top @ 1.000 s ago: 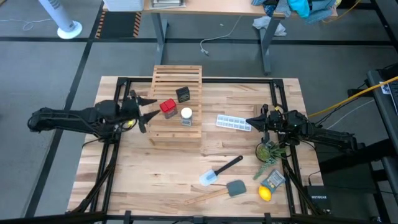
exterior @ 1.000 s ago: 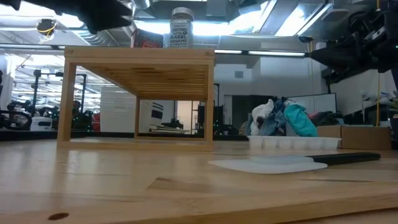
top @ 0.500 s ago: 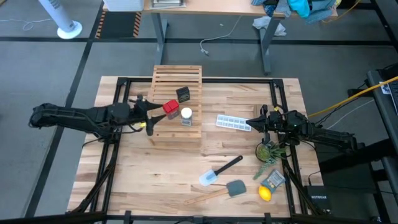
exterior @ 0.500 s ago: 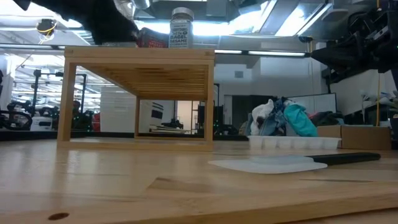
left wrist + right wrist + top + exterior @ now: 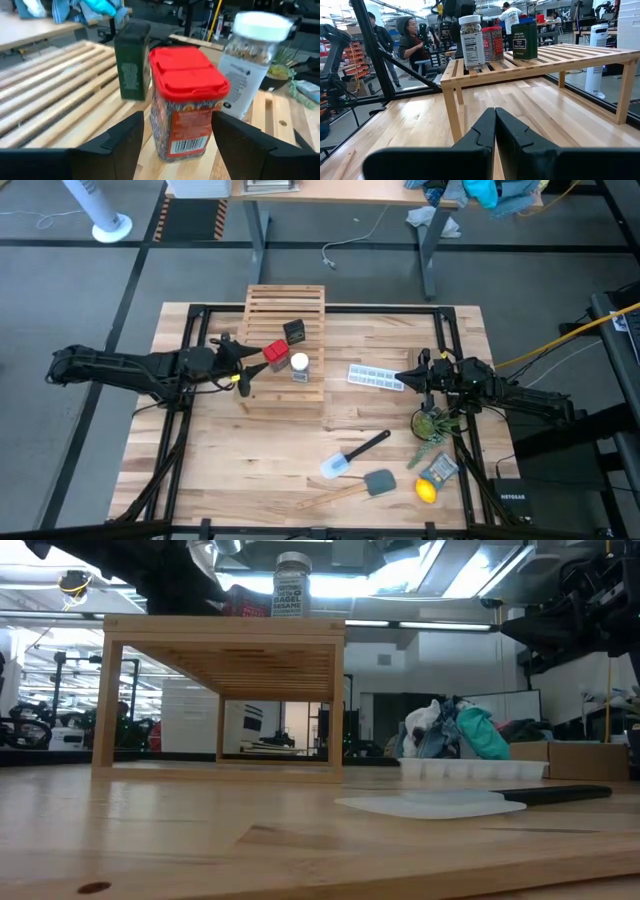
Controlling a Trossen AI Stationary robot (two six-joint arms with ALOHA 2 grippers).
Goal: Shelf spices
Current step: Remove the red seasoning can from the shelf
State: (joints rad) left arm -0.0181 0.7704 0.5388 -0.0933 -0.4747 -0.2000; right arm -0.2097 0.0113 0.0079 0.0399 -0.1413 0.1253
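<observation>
The wooden slatted shelf (image 5: pixel 270 305) stands on the table at the far left of centre. On its top stand the red boxy spice container (image 5: pixel 274 352), the black one (image 5: pixel 294 332) and the clear jar with a white lid (image 5: pixel 299 366). My left gripper (image 5: pixel 250 365) is open and comes level from the table's left. In the left wrist view its fingers (image 5: pixel 125 142) stand on either side of the red container (image 5: pixel 187 107). My right gripper (image 5: pixel 405 377) is shut and empty, next to the white ice-cube tray. My left gripper has a finger on each side of the red container's lower body (image 5: pixel 172 142), coming level from the table's left. I cannot tell whether either finger touches it. The container stands upright on the shelf top.
A white ice-cube tray (image 5: pixel 375 377) lies right of the shelf. Two spatulas (image 5: pixel 355 455) (image 5: pixel 375 482), a green sprig (image 5: pixel 430 423), a packet (image 5: pixel 440 469) and a lemon (image 5: pixel 427 491) lie near the front right. People (image 5: pixel 412 42) show beyond the table.
My left gripper has gone toward the table's right edge, over the shelf's left side, until its open fingers stand around the red container. In the last half second it has come down a little.
</observation>
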